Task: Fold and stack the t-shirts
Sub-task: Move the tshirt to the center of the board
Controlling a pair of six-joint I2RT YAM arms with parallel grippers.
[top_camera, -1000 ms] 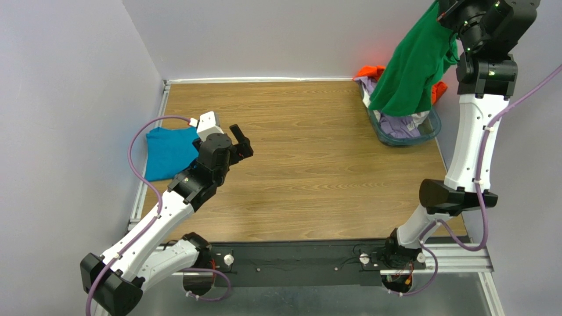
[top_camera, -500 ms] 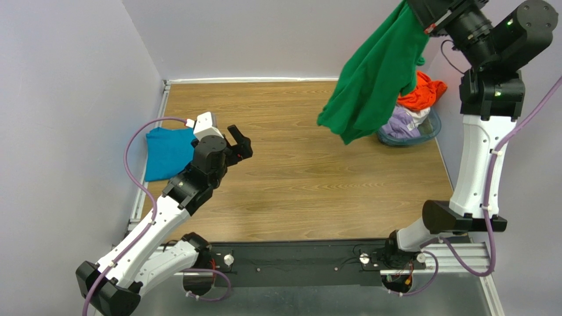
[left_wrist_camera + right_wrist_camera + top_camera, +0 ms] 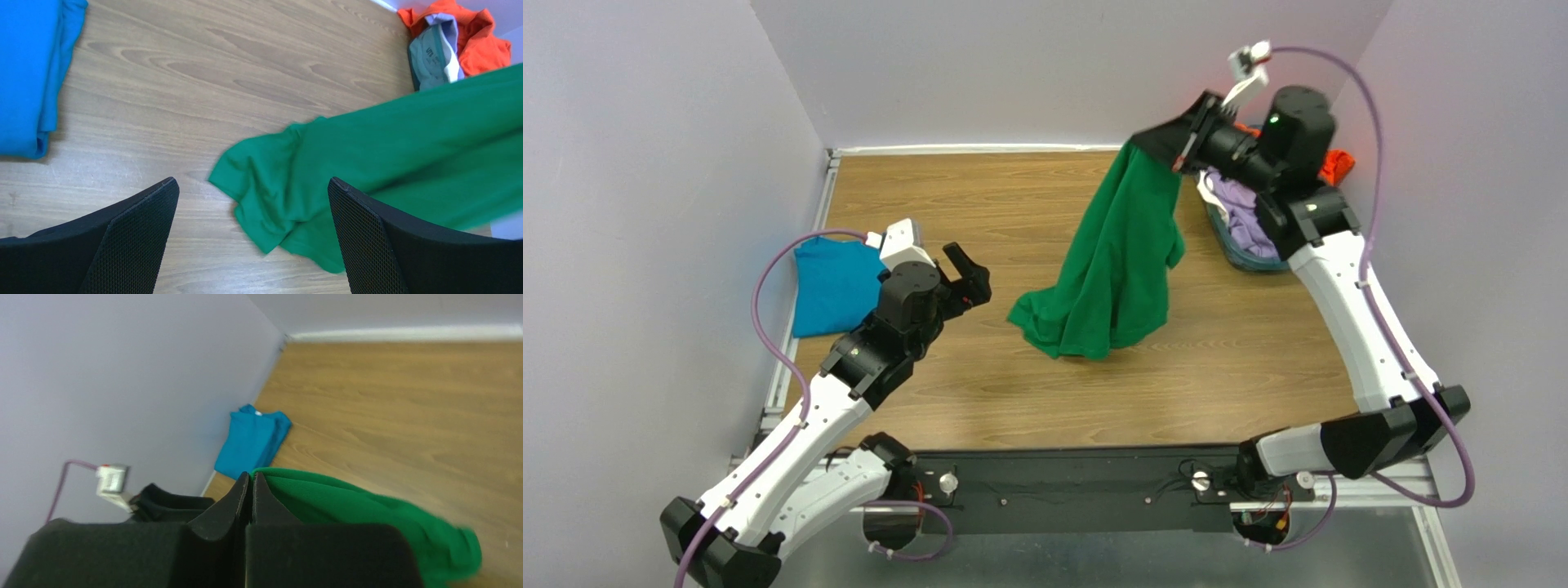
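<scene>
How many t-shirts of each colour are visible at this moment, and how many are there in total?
green t-shirt: 1
blue t-shirt: 1
orange t-shirt: 1
lavender t-shirt: 1
white t-shirt: 1
Total: 5 in view; others may lie hidden under the orange and lavender ones.

From above, the right arm [image 3: 1339, 282] covers most of the basket [image 3: 1244, 257] and the clothes [image 3: 1232, 196] in it. In the left wrist view, the green shirt [image 3: 380, 159] blurs and runs off the right edge, and the blue shirt [image 3: 27, 73] is cut off at the left. The right pincer [image 3: 250, 478] hides the fold it pinches.
</scene>
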